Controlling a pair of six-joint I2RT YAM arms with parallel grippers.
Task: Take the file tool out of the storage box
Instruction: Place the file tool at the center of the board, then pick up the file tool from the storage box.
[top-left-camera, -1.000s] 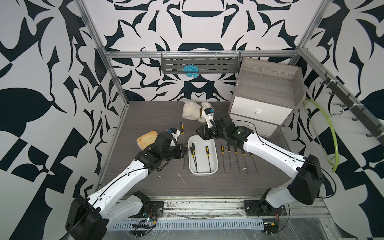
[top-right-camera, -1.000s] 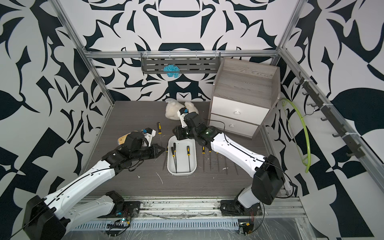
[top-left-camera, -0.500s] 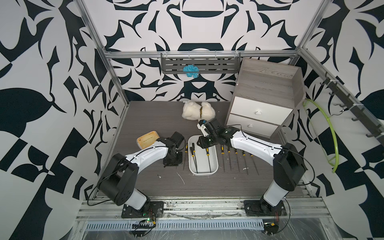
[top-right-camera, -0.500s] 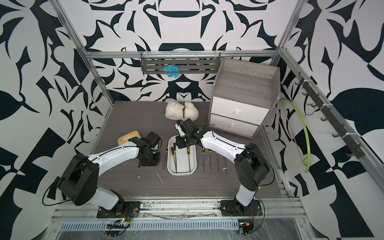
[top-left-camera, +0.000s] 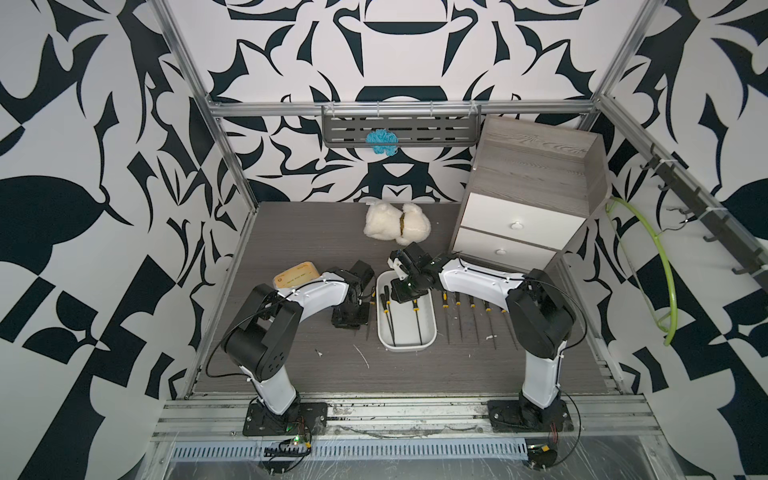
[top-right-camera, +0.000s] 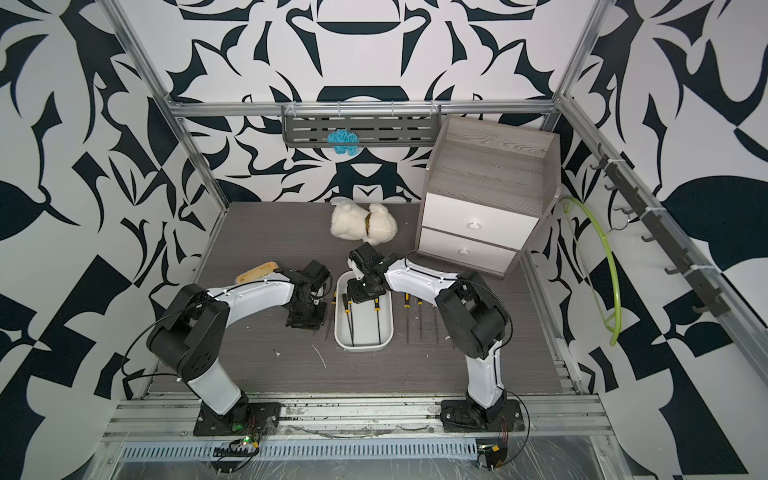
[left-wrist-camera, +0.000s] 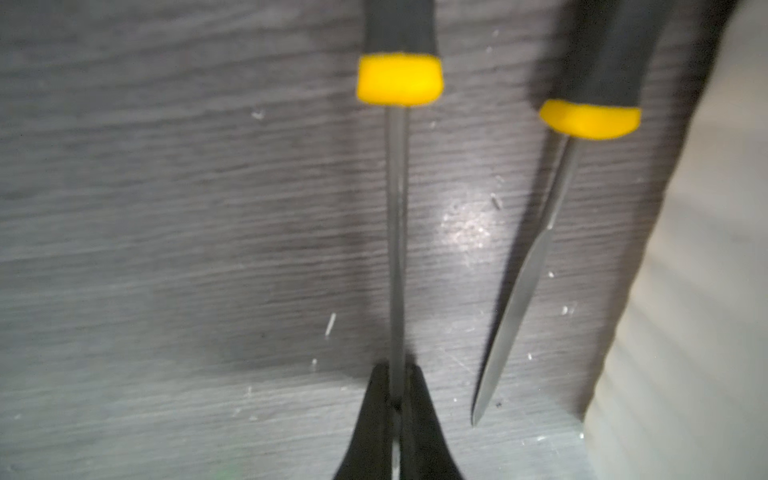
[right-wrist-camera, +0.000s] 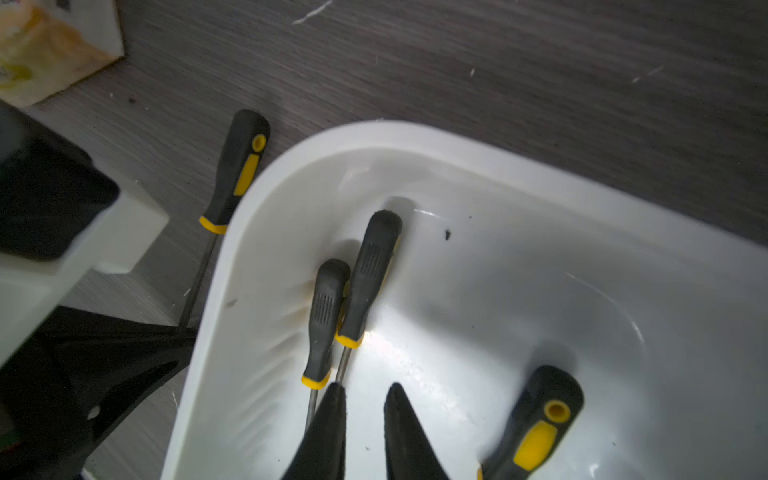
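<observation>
The left pincer (left-wrist-camera: 396, 368) is clenched on the thin shaft of a file (left-wrist-camera: 395, 249) down at the worktop (left-wrist-camera: 166, 208) just left of the box (top-left-camera: 407, 348), apparently laying it beside a second file (left-wrist-camera: 528, 270) already out there. The right pincer (right-wrist-camera: 365, 390), tips slightly apart and grasping nothing, hangs low inside the box's far end beside the shafts of a touching pair (right-wrist-camera: 368, 270) of files by the left wall, seemingly lining up the next pick; a third file (right-wrist-camera: 536, 415) lies to their right, and a row (top-left-camera: 472, 301) of others lines the worktop right of the box.
</observation>
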